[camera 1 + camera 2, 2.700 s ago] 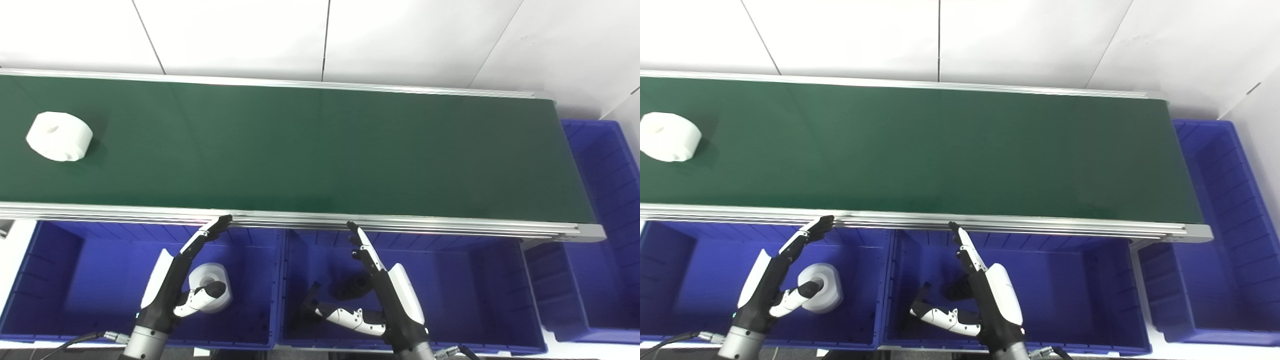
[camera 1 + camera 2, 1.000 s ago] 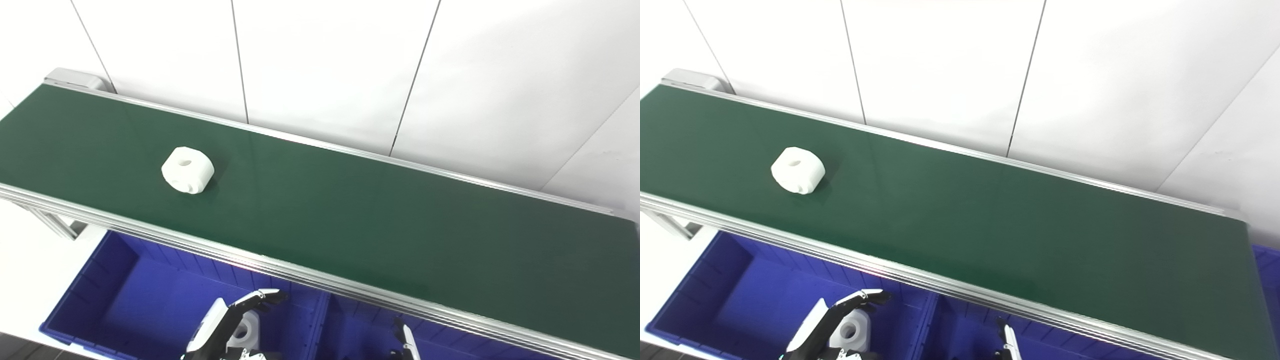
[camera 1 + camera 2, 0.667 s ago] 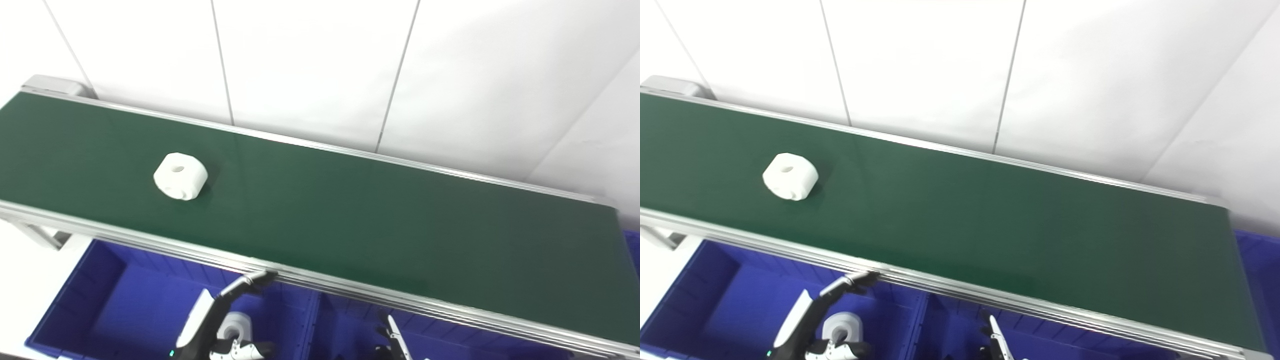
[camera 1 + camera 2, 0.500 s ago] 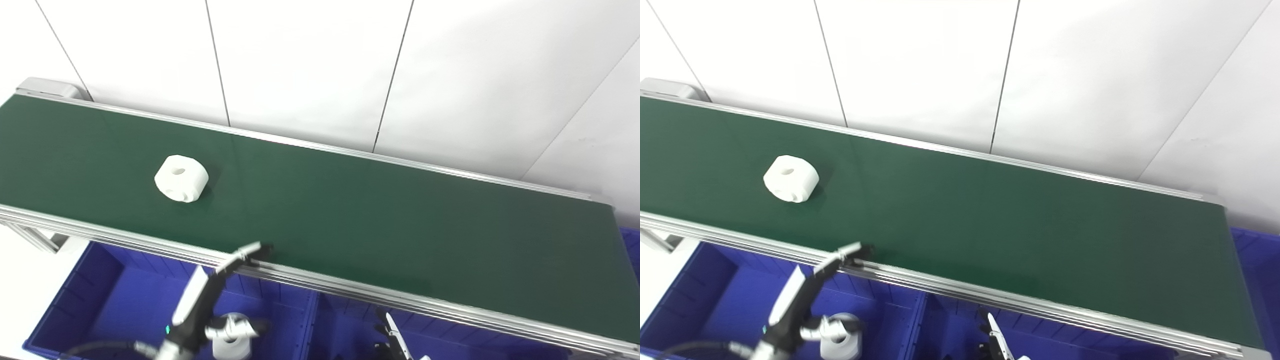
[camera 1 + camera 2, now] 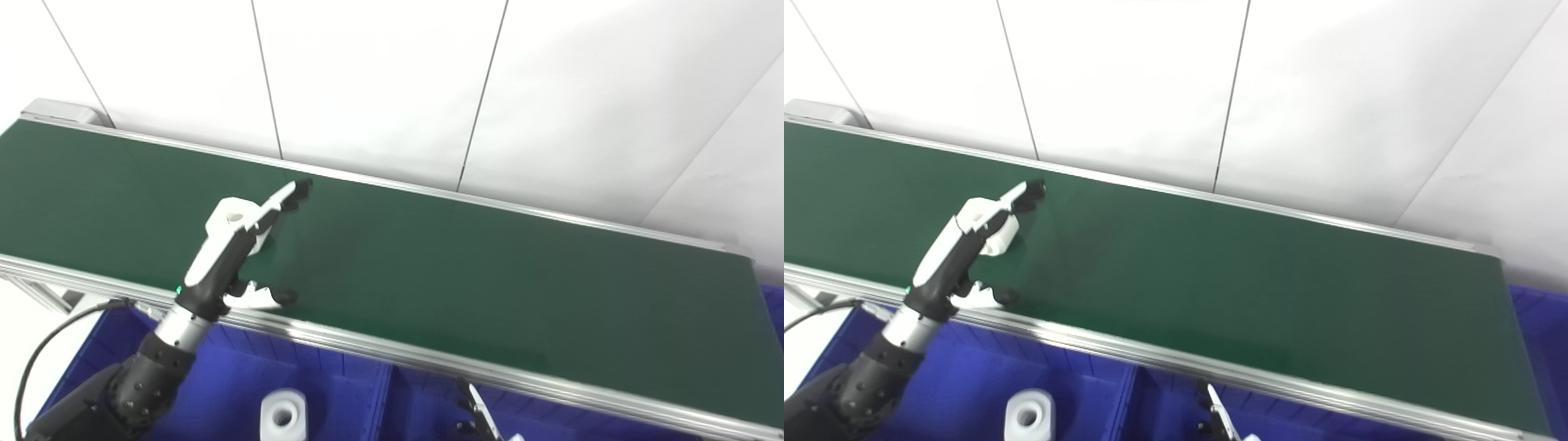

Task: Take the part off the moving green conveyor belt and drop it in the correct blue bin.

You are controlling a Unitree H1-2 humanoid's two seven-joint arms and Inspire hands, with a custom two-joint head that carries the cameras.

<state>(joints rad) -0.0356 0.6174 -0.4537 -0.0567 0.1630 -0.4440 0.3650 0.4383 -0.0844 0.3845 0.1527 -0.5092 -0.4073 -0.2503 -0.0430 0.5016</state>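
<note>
While half hiding white part (image 5: pixel 234 215), left robot hand (image 5: pixel 245 248) spread, grip unclear, right robot hand (image 5: pixel 481 422) cropped, unreadable.

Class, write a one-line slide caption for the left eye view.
Open left hand reaches over the white part on the green conveyor belt.

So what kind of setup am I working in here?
Probably a mock sorting line: a green conveyor belt against white wall panels, blue bins below its near edge, one holding a white part.
</note>
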